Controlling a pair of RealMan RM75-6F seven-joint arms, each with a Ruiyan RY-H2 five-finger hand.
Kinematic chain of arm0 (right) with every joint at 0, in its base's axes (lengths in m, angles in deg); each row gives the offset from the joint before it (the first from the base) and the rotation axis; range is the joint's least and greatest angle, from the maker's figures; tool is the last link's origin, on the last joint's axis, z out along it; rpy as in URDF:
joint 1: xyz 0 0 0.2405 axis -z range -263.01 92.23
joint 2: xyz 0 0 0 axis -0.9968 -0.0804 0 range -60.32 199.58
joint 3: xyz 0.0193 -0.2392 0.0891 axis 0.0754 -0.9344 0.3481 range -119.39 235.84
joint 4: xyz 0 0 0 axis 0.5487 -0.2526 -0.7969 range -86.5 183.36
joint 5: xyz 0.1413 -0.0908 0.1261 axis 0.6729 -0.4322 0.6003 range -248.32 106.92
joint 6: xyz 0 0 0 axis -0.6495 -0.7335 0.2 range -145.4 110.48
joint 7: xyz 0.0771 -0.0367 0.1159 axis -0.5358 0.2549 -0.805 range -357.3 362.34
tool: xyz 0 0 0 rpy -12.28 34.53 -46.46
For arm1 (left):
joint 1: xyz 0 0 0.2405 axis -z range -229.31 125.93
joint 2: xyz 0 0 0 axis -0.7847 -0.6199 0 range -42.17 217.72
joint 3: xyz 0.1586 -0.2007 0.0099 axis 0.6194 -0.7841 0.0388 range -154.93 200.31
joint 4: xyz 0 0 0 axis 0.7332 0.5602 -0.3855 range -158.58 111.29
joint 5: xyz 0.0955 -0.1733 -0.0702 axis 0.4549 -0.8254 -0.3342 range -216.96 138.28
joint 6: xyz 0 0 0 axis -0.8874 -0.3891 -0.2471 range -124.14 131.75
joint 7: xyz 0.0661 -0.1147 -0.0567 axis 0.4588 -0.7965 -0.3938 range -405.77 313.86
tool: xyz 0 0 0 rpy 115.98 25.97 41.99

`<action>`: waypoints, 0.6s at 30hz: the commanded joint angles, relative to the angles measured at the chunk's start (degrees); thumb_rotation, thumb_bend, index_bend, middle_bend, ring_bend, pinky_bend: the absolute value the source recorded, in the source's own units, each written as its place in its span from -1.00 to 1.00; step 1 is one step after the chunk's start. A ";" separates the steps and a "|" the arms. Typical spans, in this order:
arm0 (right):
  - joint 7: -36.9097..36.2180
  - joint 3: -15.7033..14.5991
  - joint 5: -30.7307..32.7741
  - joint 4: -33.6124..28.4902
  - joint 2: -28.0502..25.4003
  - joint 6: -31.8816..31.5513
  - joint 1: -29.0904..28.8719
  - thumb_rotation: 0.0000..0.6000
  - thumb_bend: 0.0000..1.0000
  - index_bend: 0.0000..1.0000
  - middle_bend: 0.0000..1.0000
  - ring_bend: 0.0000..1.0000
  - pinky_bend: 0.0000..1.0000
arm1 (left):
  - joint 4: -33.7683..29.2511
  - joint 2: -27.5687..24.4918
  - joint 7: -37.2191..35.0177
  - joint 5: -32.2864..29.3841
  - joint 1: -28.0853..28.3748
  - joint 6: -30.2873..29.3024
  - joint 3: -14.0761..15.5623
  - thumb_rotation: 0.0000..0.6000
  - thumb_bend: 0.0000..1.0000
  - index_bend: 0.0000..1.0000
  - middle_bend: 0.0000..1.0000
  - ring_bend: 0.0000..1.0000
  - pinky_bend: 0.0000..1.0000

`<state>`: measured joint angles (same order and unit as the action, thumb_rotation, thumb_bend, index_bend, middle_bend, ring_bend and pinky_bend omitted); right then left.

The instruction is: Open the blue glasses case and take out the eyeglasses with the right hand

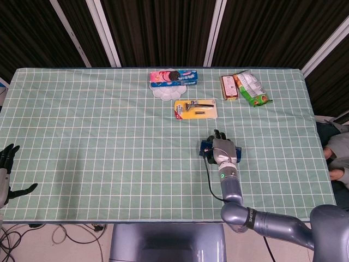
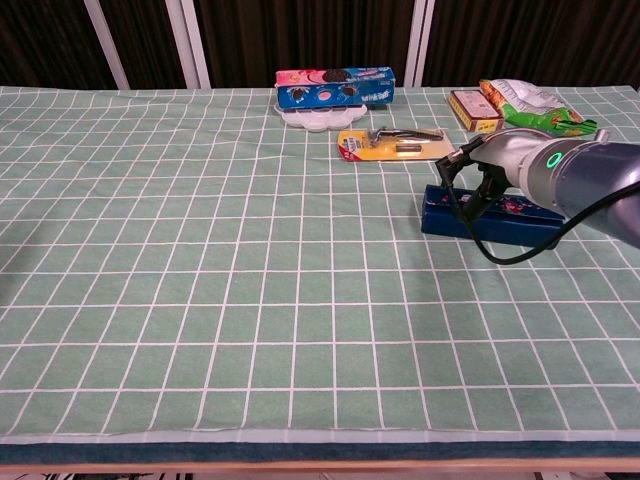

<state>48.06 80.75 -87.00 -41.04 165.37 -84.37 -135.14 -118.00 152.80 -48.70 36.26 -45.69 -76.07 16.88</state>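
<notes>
The blue glasses case (image 2: 478, 223) lies closed on the green checked cloth, right of centre; the eyeglasses are not visible. My right hand (image 1: 222, 149) lies on top of the case, covering its middle, so only the case ends (image 1: 203, 146) show in the head view. In the chest view the dark fingers (image 2: 472, 188) curl down over the case's near side, gripping it. My left hand (image 1: 7, 170) hangs off the table's left edge with its fingers apart and nothing in it.
A yellow razor pack (image 1: 196, 108) lies just beyond the case. Further back are a biscuit box on a white plate (image 1: 173, 78), a small brown box (image 1: 228, 87) and a green snack bag (image 1: 251, 87). A black cable (image 2: 500, 255) loops from the right wrist.
</notes>
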 commanded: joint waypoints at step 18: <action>2.95 -1.29 5.79 5.50 -2.22 3.02 -2.75 1.00 0.61 -0.46 -1.00 -1.00 -0.58 | -0.18 0.00 0.59 -0.29 0.03 0.21 0.09 1.00 -0.96 -1.00 -1.00 -1.00 -1.00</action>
<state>51.02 79.53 -81.24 -35.61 163.19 -81.40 -137.85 -118.18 152.80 -48.10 35.97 -45.66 -75.87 16.97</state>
